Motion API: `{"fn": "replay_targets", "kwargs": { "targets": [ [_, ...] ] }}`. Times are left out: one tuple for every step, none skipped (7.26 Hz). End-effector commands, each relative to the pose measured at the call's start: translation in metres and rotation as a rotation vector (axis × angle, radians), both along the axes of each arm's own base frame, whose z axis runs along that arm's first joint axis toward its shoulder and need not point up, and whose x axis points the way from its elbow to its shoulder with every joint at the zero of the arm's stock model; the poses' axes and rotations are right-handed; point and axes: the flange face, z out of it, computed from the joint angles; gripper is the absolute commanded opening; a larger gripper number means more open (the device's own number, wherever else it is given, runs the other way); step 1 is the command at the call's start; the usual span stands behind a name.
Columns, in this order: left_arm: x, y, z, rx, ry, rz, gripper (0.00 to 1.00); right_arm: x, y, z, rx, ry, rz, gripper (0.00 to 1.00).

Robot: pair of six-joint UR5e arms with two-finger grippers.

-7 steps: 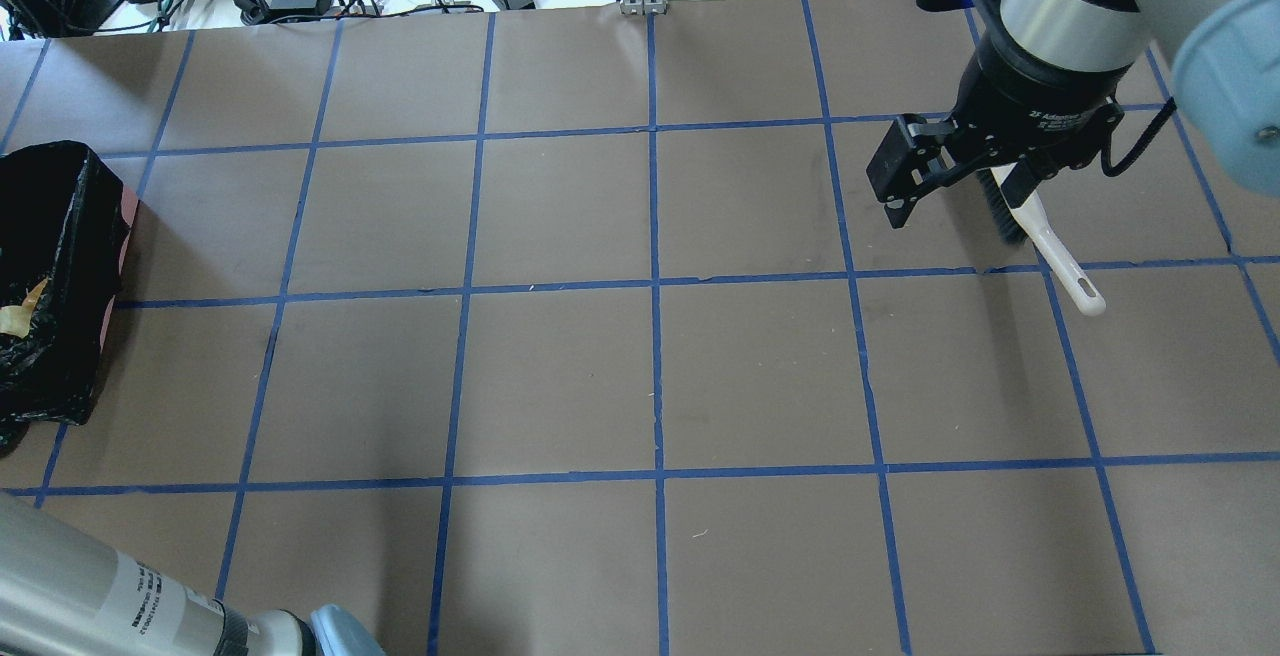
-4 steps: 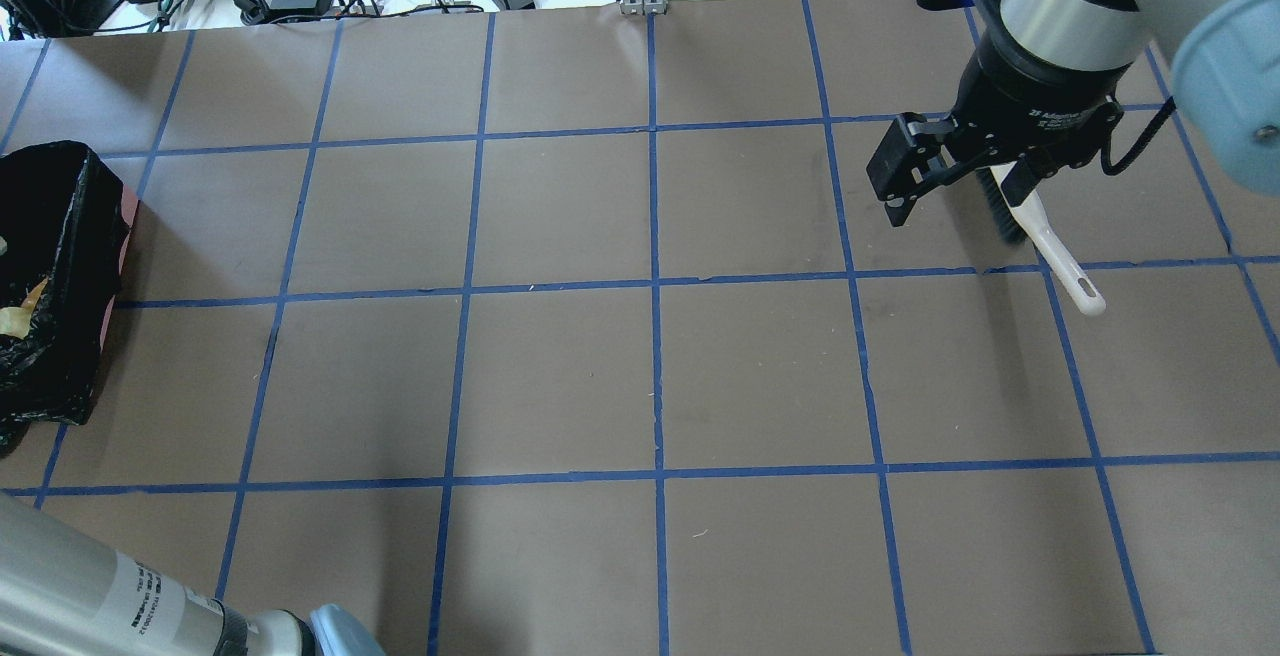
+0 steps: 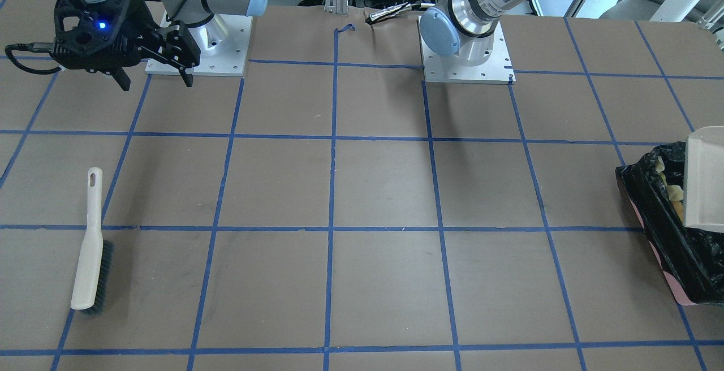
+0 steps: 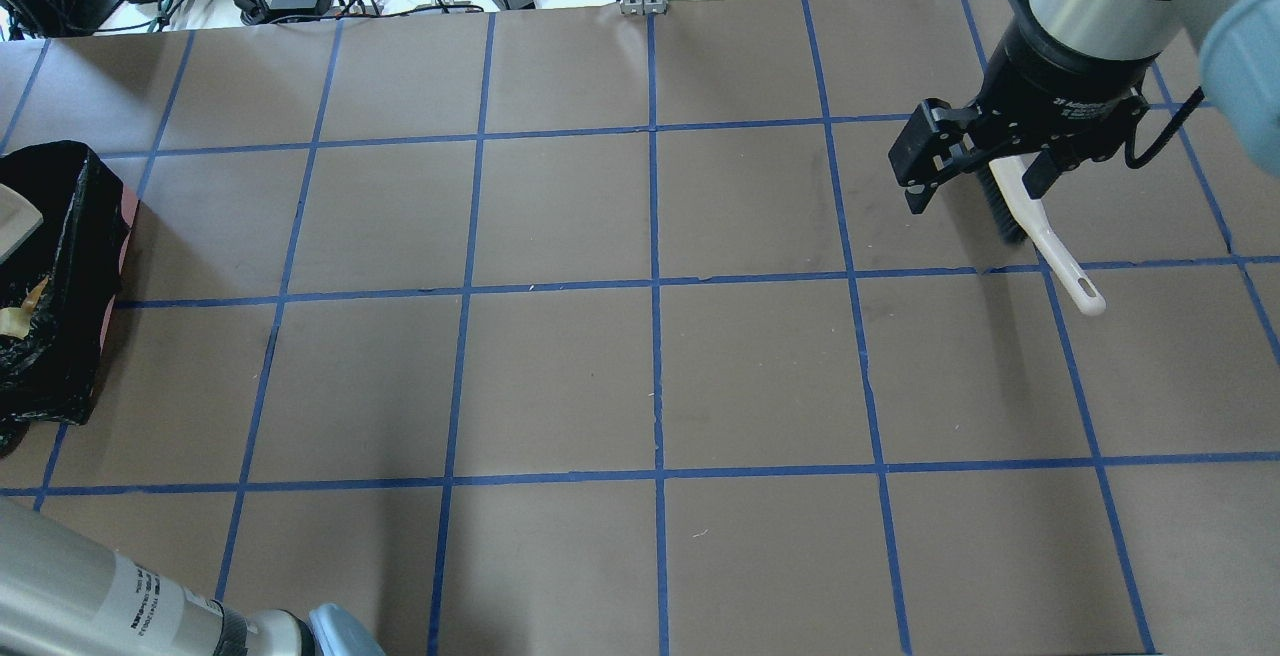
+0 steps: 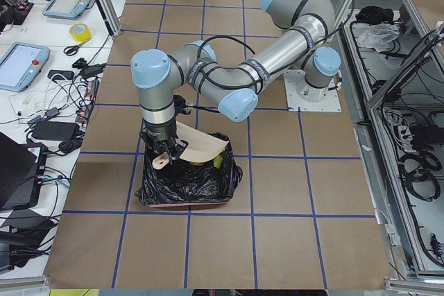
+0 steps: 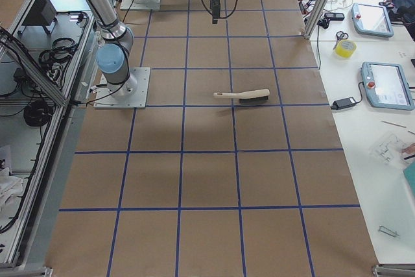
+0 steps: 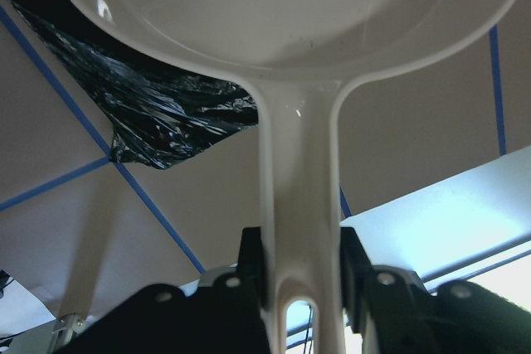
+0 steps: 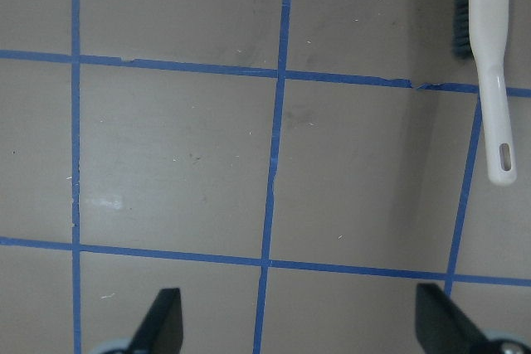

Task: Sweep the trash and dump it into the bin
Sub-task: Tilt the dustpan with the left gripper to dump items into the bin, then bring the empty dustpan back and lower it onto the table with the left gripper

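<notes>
Bin [image 3: 660, 225] under dustpan [image 3: 704, 181], brush [image 3: 89, 252] well apart

The table [image 3: 384, 190] is brown, gridded with blue tape [image 3: 396, 228]. The bin [image 3: 673, 290] is pink, its bag [image 3: 687, 255] glossy black. Above the bin, the dustpan [image 3: 704, 178] is cream. The brush [image 3: 90, 258] is white, dark-bristled.

L gripper [image 7: 300, 264] clamped, R gripper [image 4: 978, 174] spread, raised

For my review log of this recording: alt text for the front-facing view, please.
A beige dustpan hangs over the black-lined bin at the frame's right edge. At far left, a white brush lies on the table, with the open, empty right gripper raised beyond it.
</notes>
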Motion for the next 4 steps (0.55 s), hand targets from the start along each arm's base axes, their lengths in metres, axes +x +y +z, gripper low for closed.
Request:
{"fn": "replay_targets", "kwargs": {
  "targets": [
    [-0.026, -0.013, -0.002, -0.033, 0.140, 0.029, 0.00, -0.001, 0.000, 0.000, 0.001, 0.000, -0.003, 1.00],
    [-0.046, -0.023, -0.014, -0.028, 0.228, 0.059, 0.00, 0.000, 0.000, 0.000, 0.002, -0.001, -0.003, 1.00],
    [-0.066, -0.038, -0.027, -0.023, 0.279, 0.125, 0.00, 0.000, 0.000, 0.000, 0.002, -0.001, -0.001, 1.00],
    [-0.107, -0.061, -0.038, -0.015, 0.314, 0.125, 0.00, 0.000, 0.001, 0.000, 0.001, -0.001, -0.003, 1.00]
  ]
}}
